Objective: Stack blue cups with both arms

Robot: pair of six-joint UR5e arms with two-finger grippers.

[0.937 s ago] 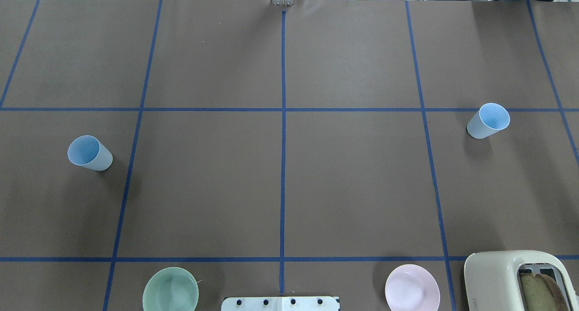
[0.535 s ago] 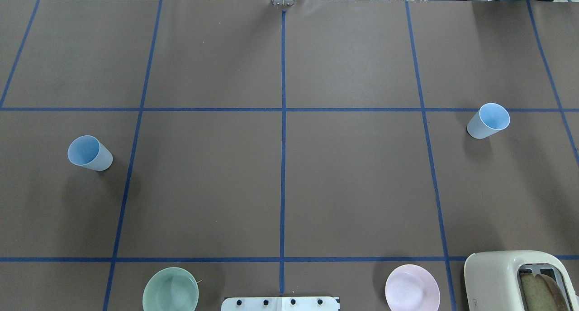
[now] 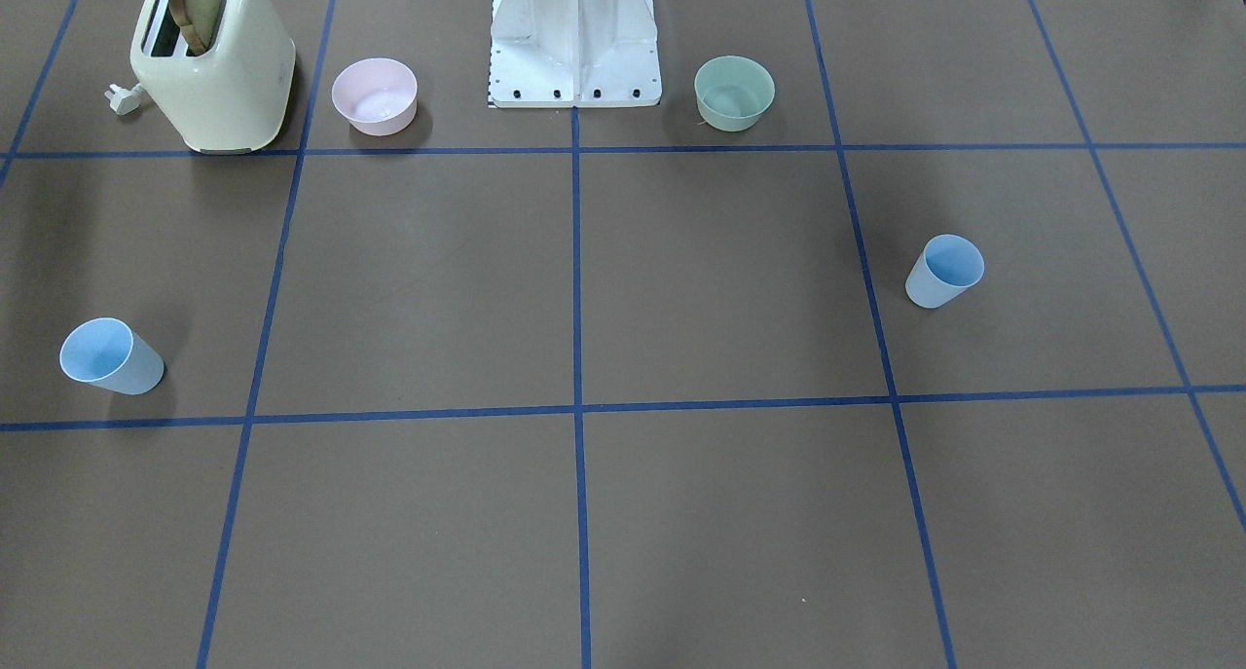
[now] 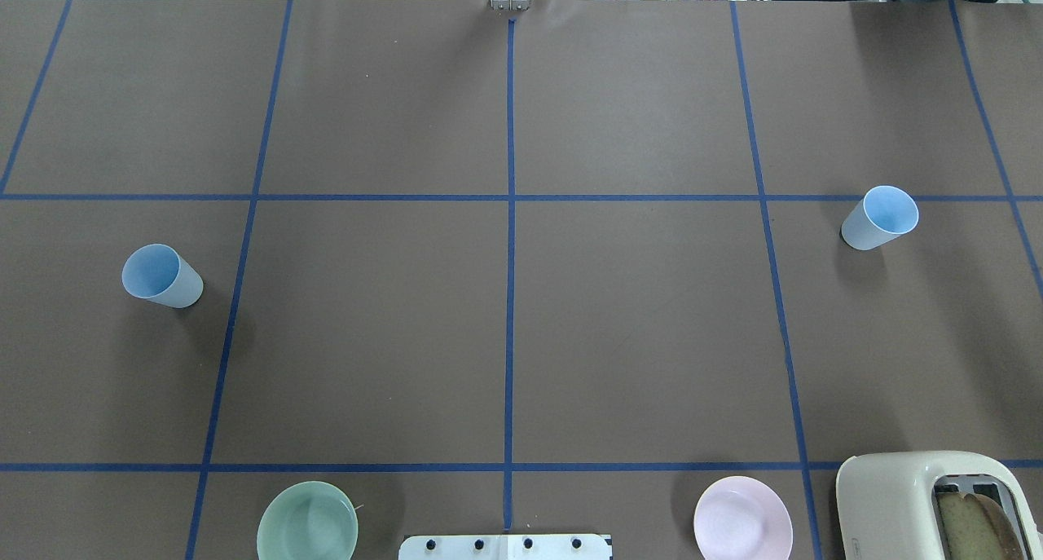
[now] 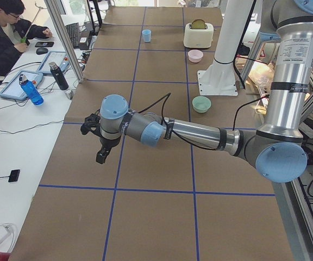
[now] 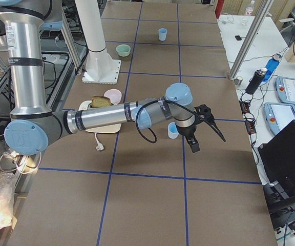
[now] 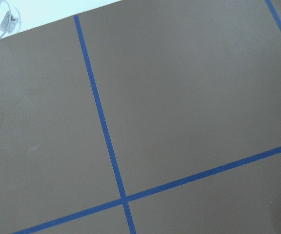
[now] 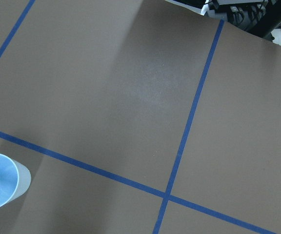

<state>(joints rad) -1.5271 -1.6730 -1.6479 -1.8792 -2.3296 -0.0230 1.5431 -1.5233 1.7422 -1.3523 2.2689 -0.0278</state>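
Overhead exterior — left cup (image 4: 161,275), right cup (image 4: 880,218) stand upright; well apart.

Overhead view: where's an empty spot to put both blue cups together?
The two middle squares, either side of the centre blue tape line, are bare between the left light-blue plastic cup and the right light-blue plastic cup. The far row is bare too. Crowded along the near edge: pale green bowl, white mounting base, pink bowl, cream toaster.
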